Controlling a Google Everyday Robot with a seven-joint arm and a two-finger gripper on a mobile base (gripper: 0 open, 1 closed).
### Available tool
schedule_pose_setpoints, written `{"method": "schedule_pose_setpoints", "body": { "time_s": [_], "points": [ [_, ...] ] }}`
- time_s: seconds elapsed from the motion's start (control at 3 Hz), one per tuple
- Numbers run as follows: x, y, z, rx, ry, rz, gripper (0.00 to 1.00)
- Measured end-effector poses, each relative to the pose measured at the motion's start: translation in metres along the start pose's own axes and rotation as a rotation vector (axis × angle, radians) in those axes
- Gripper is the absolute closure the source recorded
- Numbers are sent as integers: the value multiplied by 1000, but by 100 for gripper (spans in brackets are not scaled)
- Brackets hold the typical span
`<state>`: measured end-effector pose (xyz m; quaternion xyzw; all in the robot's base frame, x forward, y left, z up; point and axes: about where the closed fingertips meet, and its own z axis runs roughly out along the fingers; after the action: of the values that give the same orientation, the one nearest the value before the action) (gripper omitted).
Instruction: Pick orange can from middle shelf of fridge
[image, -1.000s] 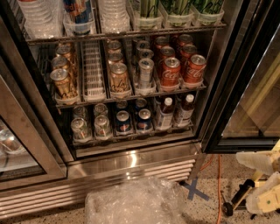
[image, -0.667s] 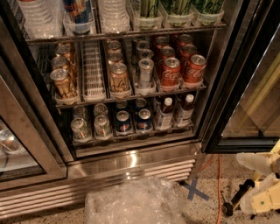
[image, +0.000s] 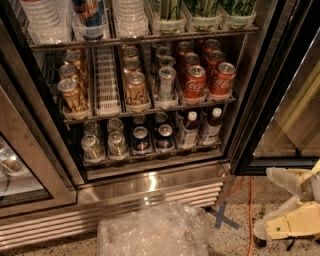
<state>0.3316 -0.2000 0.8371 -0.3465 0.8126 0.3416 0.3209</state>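
Orange can: front of its lane on the middle shelf of the fridge. It stands upright with the silver lid up, so the long axis is vertical. More cans of the same brownish-orange stand in file behind it. A second file of them fills the far-left lane, and an empty white ribbed lane lies between the two files.

Neighbours: a silver-grey can stands just beside it on the side toward the fingers. Beyond that come the red Coca-Cola cans.

Gripper: low at the right edge of view, over speckled floor, outside the fridge and below the dark door frame. Its two pale fingers stand spread, with floor showing between them and nothing held.

Key relation: the can lies up and to the left of the fingers, well apart, and deeper in than they are. The silver-grey can and the red lanes sit between the two. There is only one arm, so no choice of side. The second file lies farther from the fingers, which makes the front can of the middle file the nearer candidate.

Judgement: the reach has not begun. The next move calls for rising to shelf height, crossing left past the red cans, and closing from the front with one finger on each side of the upright body. Risk: the silver-grey can leaves little room for the nearer finger, and the shelf above rules out coming from the top.

Floor: crumpled clear plastic and a blue tape cross, both left of the fingers.
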Motion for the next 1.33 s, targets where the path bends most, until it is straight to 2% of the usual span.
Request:
{"method": "schedule_pose_setpoints", "body": {
  "time_s": [0.33, 1.0, 1.33],
  "points": [
    [-16, 5, -5, 51, -42, -41, 0],
    [0, -11, -3, 58, -20, 11, 0],
    [28, -8, 46, -46, 39, 94, 0]
  ]
}}
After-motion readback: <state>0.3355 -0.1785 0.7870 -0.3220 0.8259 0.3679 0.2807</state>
